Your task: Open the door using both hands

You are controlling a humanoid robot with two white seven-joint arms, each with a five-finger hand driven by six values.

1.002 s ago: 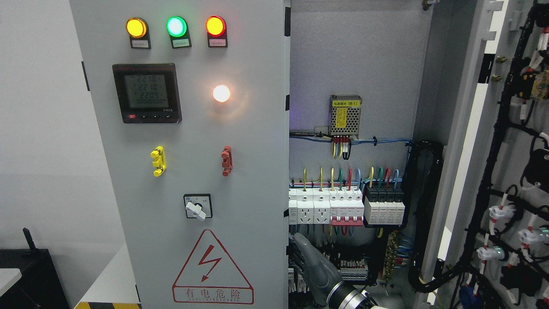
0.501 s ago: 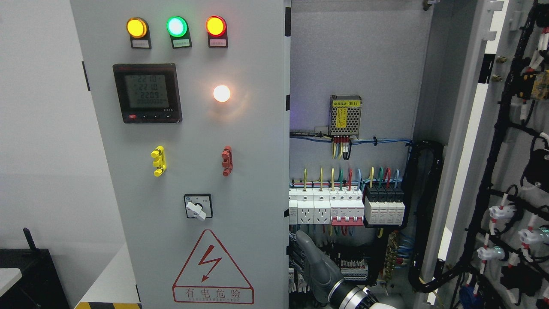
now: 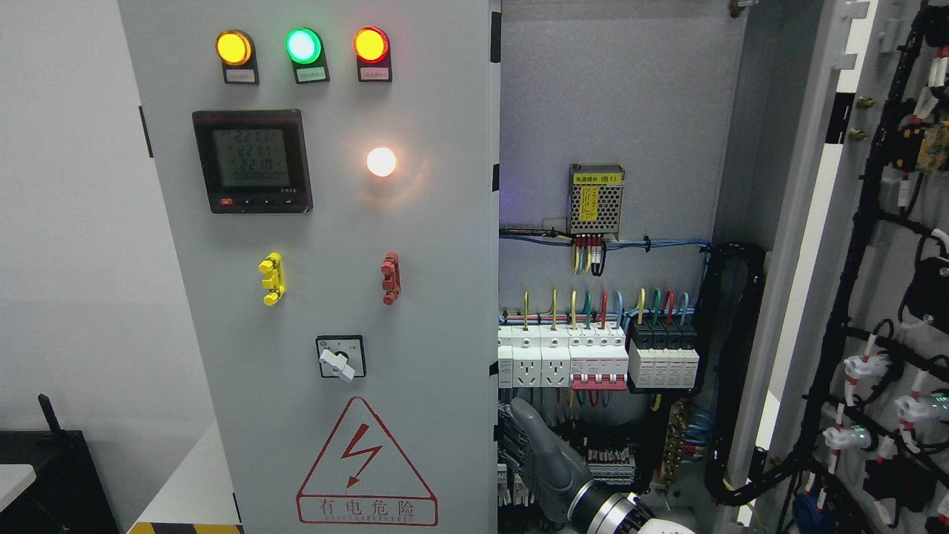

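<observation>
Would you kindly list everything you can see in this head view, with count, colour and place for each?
Grey metal cabinet door: one, left half, closed.
Round indicator lamps: three, amber, green, red, top of that door.
Black digital meter: one, below the lamps.
White lit lamp: one, right of the meter.
Plastic clips: one yellow, one red, mid door.
White rotary switch: one, below the clips.
Red lightning warning triangle: one, bottom of door.
Perforated metal power module: one, inside open compartment.
White circuit breakers: one row, below the module.
Open right door with black wiring: one, far right.
Grey robot hand: one, bottom centre, inside the compartment beside the closed door's edge.
</observation>
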